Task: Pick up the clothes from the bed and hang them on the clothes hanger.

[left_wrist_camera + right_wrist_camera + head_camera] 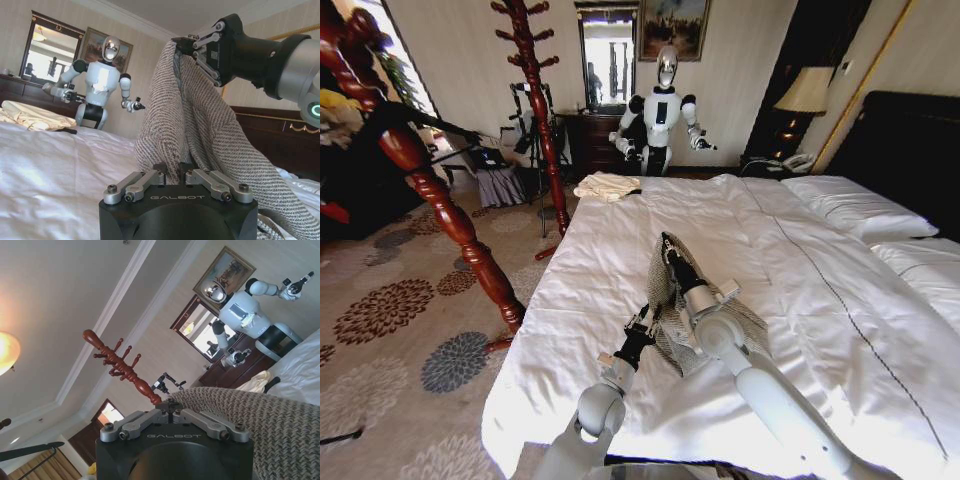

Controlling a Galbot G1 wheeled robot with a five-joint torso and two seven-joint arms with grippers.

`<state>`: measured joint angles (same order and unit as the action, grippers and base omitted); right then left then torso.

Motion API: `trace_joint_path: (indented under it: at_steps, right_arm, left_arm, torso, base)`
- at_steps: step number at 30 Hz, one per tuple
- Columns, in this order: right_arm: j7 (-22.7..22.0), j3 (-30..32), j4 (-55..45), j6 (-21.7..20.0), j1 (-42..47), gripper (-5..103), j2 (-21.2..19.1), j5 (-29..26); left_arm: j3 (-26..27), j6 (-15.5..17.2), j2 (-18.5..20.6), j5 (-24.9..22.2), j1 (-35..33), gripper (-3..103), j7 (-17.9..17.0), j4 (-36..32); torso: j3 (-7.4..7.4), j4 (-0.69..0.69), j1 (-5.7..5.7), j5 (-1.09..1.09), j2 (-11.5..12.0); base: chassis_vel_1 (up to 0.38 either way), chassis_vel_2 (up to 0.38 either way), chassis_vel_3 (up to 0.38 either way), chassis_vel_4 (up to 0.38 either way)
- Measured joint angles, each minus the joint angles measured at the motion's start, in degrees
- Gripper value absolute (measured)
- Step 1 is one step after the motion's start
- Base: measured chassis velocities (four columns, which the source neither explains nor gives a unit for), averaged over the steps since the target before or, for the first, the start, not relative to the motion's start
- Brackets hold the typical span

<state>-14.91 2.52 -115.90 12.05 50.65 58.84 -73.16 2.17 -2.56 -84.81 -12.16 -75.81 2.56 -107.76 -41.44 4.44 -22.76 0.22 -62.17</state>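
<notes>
Jacket (pixel 672 300): grey-beige flecked knit, lifted at one edge into upright peak, lower part draped in folds on duvet. Position: near front edge of bed (pixel 800 280). Bed: white duvet, white pillows, dark headboard.

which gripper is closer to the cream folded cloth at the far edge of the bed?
Right. The right gripper pinches the jacket's raised top, toward the cream cloth. The left gripper grips the jacket lower, nearer the robot.
</notes>
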Motion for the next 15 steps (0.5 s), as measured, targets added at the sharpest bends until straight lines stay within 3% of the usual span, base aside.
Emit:
trace_joint_path:
  at_steps: [2, 3, 5, 7, 9, 10, 14, 15]
  right_arm:
    - [0.1, 0.2, -0.6, 0.0, 0.0, 0, -0.7, -0.1]
    - [0.1, 0.2, -0.6, 0.0, 0.0, 0, -0.7, -0.1]
    - [0.1, 0.5, -0.9, 0.0, 0.1, 0, -1.3, -0.1]
    - [0.1, 0.9, -1.5, -0.2, 0.3, 0, -2.1, 0.0]
    - [0.0, 1.1, -1.7, -0.3, 0.5, 0, -2.4, 0.0]
    - [0.0, 1.5, -2.2, -0.6, 0.8, 0, -3.0, 0.2]
    - [0.5, 1.7, -4.0, -0.8, 1.5, 0, -4.7, 0.3]
    - [0.5, 1.7, -4.0, -0.8, 1.5, 0, -4.7, 0.3]
  left_arm:
    - [0.8, 0.3, 0.0, -0.1, 0.4, 7, 0.2, 0.5]
    - [0.8, 0.3, 0.0, -0.1, 0.4, 7, 0.2, 0.5]
    - [1.5, 0.5, 0.4, -0.6, 0.6, 3, 0.4, 0.4]
    - [2.5, 0.9, 1.5, -1.8, 0.5, 0, 1.1, -0.8]
    - [3.3, 1.0, 2.1, -2.5, 0.7, 0, 1.2, -1.5]
    - [5.3, 1.5, 3.6, -4.4, 1.2, 0, 1.5, -3.5]
    - [12.1, 4.5, 9.8, -11.6, 3.8, 0, 2.0, -9.9]
    - [12.1, 4.5, 9.8, -11.6, 3.8, 0, 2.0, -9.9]
  torso:
    - [0.0, -0.05, 0.0, -0.22, 0.0]
    - [0.0, -0.05, 0.0, -0.22, 0.0]
    - [0.0, 0.0, -0.01, -0.52, 0.0]
    - [-0.01, -0.07, 0.0, -0.64, 0.0]
    - [-0.01, -0.04, 0.0, -0.56, 0.0]
    - [-0.01, -0.02, 0.0, -0.44, 0.0]
    - [-0.01, -0.01, -0.01, -0.32, 0.0]
    - [-0.01, -0.01, -0.01, -0.32, 0.0]
  base:
    - [0.0, 0.0, 0.0, 0.0]
    - [0.0, 0.0, 0.0, 0.0]
    - [0.0, 0.0, 0.0, 0.0]
    - [0.0, 0.0, 0.0, 0.0]
    - [0.0, 0.0, 0.0, 0.0]
    - [0.0, 0.0, 0.0, 0.0]
    - [0.0, 0.0, 0.0, 0.0]
    - [0.0, 0.0, 0.0, 0.0]
